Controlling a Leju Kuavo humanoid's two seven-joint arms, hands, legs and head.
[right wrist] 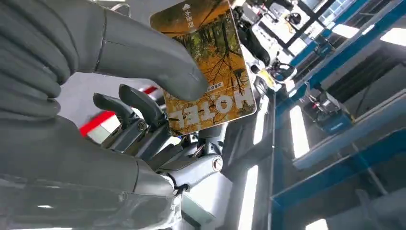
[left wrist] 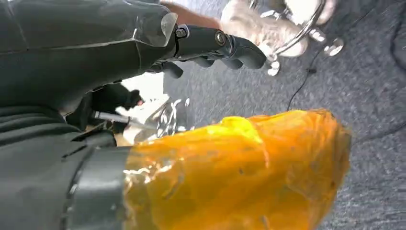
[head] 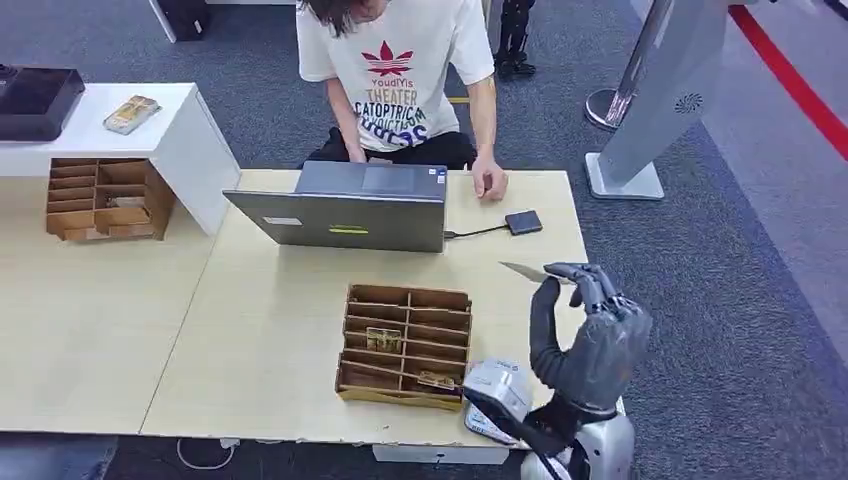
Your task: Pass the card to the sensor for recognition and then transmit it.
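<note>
My right hand [head: 585,335] is raised over the table's right front corner and pinches a thin card [head: 527,272] between thumb and fingers; the card lies nearly flat, edge-on to my head view. In the right wrist view the card [right wrist: 213,72] shows an autumn-forest print with the word HOTEL, the thumb [right wrist: 143,52] pressing on its face. A small dark sensor pad [head: 523,222] lies on the table by the laptop, cabled to it, beyond the card. My left hand [left wrist: 210,45] hangs over grey carpet, fingers nearly straight with nothing in them.
A grey laptop [head: 345,207] stands at the table's far side with a seated person [head: 400,80] behind it, one hand [head: 489,182] resting near the sensor. A wooden card organizer [head: 405,345] sits mid-table; a second organizer [head: 105,198] stands at the left. A white scanner device [head: 497,392] sits by my right wrist.
</note>
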